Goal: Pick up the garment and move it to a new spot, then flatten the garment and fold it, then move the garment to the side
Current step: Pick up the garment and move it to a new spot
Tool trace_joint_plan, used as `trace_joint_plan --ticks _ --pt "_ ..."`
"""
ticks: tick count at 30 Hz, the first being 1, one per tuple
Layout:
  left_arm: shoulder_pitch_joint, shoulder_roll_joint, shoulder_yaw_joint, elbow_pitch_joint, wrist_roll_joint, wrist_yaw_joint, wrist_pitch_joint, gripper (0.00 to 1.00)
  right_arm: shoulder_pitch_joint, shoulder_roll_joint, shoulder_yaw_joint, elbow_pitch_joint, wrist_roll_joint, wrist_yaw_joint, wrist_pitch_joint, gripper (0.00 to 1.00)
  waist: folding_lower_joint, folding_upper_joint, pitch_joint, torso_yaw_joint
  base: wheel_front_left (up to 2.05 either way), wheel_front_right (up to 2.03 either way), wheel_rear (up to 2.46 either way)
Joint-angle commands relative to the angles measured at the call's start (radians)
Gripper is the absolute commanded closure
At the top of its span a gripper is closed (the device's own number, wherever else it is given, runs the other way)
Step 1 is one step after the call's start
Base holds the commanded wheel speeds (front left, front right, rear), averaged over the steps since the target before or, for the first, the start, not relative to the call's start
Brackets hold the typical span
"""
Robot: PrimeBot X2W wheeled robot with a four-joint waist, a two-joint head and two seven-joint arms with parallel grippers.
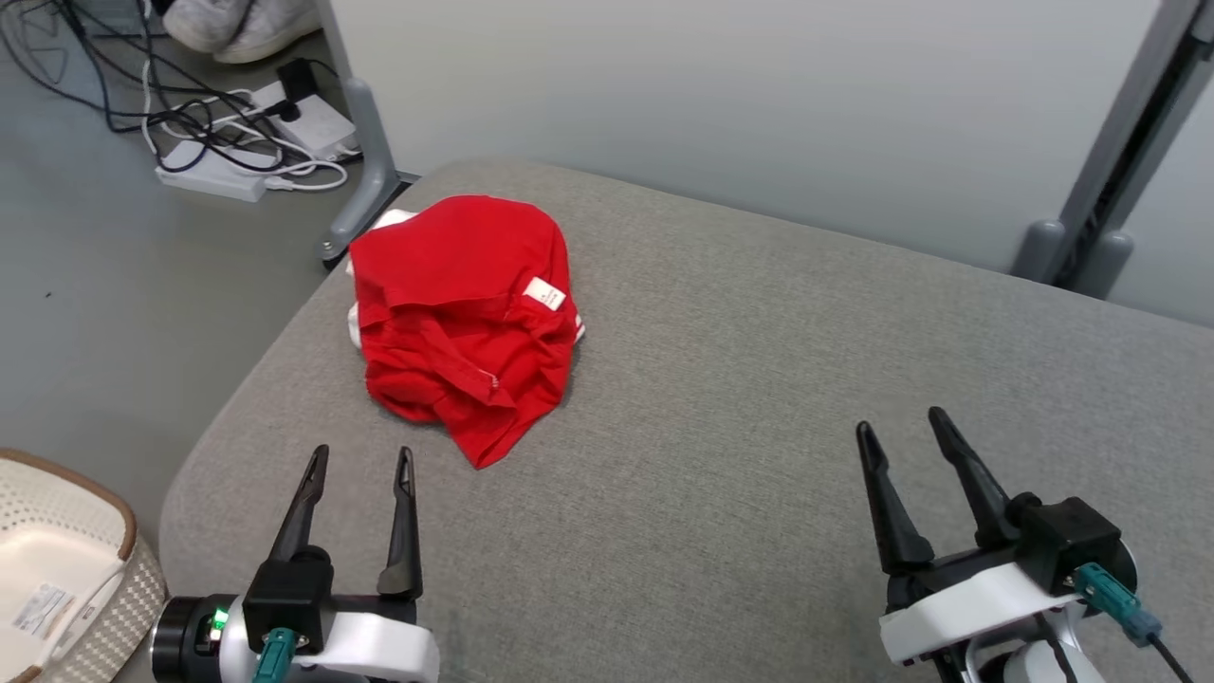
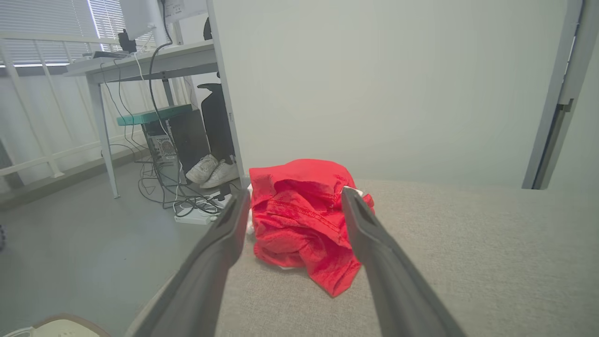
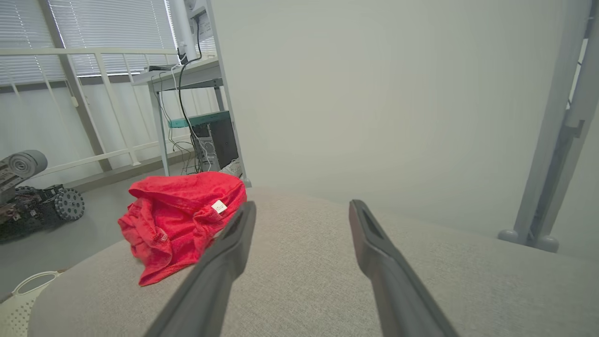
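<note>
Garment (image 1: 465, 323): red knit cloth with stitched hems, crumpled into a rounded heap. One pointed corner trails toward the robot. It lies on the far-left part of the cushion, close to the left edge.
Label (image 1: 544, 294): small white tag on an upper fold of the heap.
Cushion (image 1: 759, 398): grey woven upholstery, flat, with a rounded near-left corner.
Surroundings: pale partition panel (image 1: 759, 95) behind the cushion. White power strips (image 1: 247, 161) with tangled cables and a pair of white shoes (image 1: 237, 24) lie on the floor at far left. A perforated cream basket (image 1: 142, 579) with a brown rim stands at near left.
Between tool and cloth: a strip of grey upholstery.
Left gripper (image 1: 364, 450): fingers spread wide and empty, pointing at the garment, near it but apart.
Right gripper (image 1: 900, 419): fingers spread wide and empty, well apart from the garment.
</note>
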State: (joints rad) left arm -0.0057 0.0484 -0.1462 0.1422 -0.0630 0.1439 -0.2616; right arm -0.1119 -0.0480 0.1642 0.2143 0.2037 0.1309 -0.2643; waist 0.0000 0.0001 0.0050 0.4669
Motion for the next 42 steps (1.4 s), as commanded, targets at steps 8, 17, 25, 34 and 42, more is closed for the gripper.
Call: trace_joint_plan --ticks 8,17,25,34,42 --pt "0.022 0.004 0.029 -0.06 -0.022 0.038 -0.004 0.0 -0.06 -0.006 0.062 0.026 -0.006 0.0 -0.002 0.0 0.0 -0.0001 0.038 0.053 0.0 0.0 0.0" --pt "0.044 0.003 0.044 -0.087 -0.034 0.059 -0.004 0.0 -0.1 -0.006 0.102 0.057 0.003 0.0 -0.002 0.0 0.0 -0.0001 0.043 0.059 0.0 0.0 0.0" --pt "0.043 0.003 0.043 -0.083 -0.027 0.046 -0.004 0.0 -0.084 -0.006 0.092 0.06 0.01 0.0 -0.002 0.0 0.0 -0.0001 0.026 0.052 0.0 0.0 0.0" --pt "0.027 0.003 0.062 -0.07 -0.061 0.027 -0.004 0.0 -0.068 -0.006 0.077 0.04 -0.011 0.0 -0.001 0.0 0.0 -0.0001 0.036 0.043 0.0 0.0 0.0" --pt "-0.045 0.007 0.1 -0.049 -0.039 -0.011 -0.004 0.0 -0.061 -0.005 0.016 0.009 -0.071 0.0 -0.002 0.0 0.0 -0.0001 0.12 0.027 0.0 0.0 0.0"
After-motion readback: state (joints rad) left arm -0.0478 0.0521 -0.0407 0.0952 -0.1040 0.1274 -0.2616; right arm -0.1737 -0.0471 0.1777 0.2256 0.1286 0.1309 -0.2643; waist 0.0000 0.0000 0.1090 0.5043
